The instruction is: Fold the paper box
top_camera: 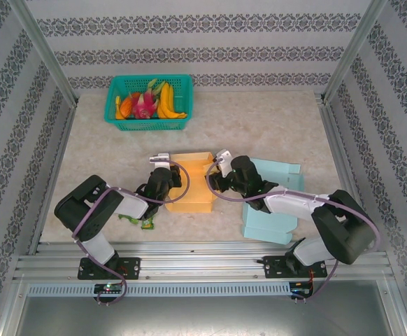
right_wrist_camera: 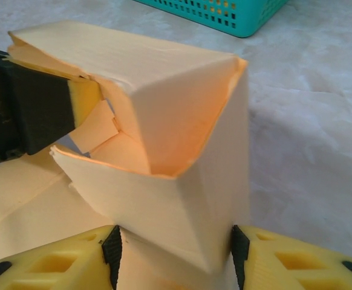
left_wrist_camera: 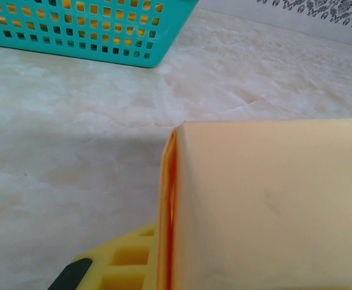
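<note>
The paper box (top_camera: pixel 189 183) is pale orange card, half formed and open at the top, in the middle of the table. My left gripper (top_camera: pixel 167 176) is shut on its left wall. In the left wrist view that wall's edge (left_wrist_camera: pixel 169 199) runs down beside one yellow finger (left_wrist_camera: pixel 124 263). My right gripper (top_camera: pixel 214 183) is at the box's right end. In the right wrist view its black pads (right_wrist_camera: pixel 112 254) are on both sides of the near corner of the box (right_wrist_camera: pixel 164 90), but my right gripper (right_wrist_camera: pixel 175 257) is not yet shut on it. The left gripper's finger (right_wrist_camera: pixel 82 99) pinches the far wall.
A teal basket (top_camera: pixel 147 124) of toy fruit stands at the back left and also shows as the basket (left_wrist_camera: pixel 91 30) in the left wrist view. Light blue flattened boxes (top_camera: pixel 273 206) lie under the right arm. A small green thing (top_camera: pixel 137 221) lies by the left arm.
</note>
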`<state>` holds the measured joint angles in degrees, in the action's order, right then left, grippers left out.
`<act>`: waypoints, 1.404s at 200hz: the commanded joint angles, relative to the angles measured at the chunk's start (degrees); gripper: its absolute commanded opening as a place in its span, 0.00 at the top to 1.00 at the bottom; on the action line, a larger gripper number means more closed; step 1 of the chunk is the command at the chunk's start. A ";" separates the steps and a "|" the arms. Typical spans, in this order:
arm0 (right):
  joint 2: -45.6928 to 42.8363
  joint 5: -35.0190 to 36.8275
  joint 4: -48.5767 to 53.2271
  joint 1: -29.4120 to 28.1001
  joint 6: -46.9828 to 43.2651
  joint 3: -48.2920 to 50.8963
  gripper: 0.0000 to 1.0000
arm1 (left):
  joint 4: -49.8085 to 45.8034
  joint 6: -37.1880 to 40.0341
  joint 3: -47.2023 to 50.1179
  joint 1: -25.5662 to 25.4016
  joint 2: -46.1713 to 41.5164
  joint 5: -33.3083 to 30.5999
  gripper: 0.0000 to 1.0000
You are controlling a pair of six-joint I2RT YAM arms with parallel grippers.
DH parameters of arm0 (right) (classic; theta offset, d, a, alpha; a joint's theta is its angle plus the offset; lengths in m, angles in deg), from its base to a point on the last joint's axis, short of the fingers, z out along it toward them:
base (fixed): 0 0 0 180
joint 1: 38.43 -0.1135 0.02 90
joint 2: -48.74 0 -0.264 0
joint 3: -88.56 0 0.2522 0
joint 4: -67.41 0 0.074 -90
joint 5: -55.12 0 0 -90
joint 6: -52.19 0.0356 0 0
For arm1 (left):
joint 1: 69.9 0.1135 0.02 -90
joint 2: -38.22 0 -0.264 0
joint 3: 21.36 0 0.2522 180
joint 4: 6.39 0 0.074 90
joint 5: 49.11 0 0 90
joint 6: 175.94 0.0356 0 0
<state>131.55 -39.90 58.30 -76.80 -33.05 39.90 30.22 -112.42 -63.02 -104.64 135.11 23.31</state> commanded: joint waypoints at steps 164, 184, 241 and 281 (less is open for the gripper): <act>9.88 18.21 -16.21 -2.92 0.94 -3.07 0.70 | -5.37 0.76 -2.07 -3.40 -2.54 -2.41 1.00; 11.26 19.59 -17.45 -3.00 1.00 -3.03 0.70 | -7.35 -0.30 -2.44 -3.66 -3.30 -3.07 1.00; 13.34 25.96 -18.25 -3.11 1.20 -2.82 0.74 | -23.61 -5.60 -7.84 -6.11 -7.57 -8.97 1.00; 13.62 27.41 -17.67 -2.80 1.40 -2.64 0.79 | -30.20 -8.73 -9.18 -7.64 -11.58 -11.00 1.00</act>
<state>144.05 -15.77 41.40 -79.46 -31.81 38.09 6.20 -117.34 -70.32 -110.67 126.67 14.85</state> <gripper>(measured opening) 0.227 0.095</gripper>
